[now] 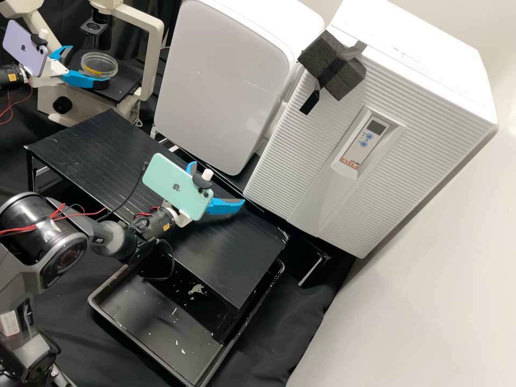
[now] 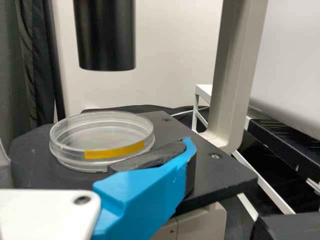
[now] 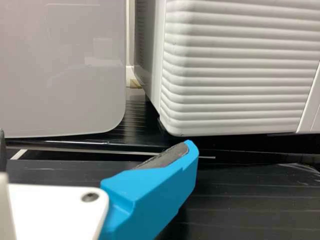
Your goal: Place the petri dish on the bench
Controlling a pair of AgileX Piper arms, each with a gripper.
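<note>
One yellow label (image 2: pixel 114 151) on petri dish (image 2: pixel 102 136); print on cabinet (image 1: pixel 414 150).

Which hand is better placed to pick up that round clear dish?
The left hand, I'd say: it is open, right at the dish on the microscope, while the right hand is farther off, over the bench.

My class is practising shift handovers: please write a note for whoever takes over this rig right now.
Left white gripper with bright blue fingers: open, beside the dish.
Right white gripper with bright blue fingers: open and empty, above the black flat-topped bench.
Clear round petri dish with a yellow strip: on the flat black microscope stage.
Done: left gripper at the dish.
To do: grasp it, lift it, set it on the bench.
</note>
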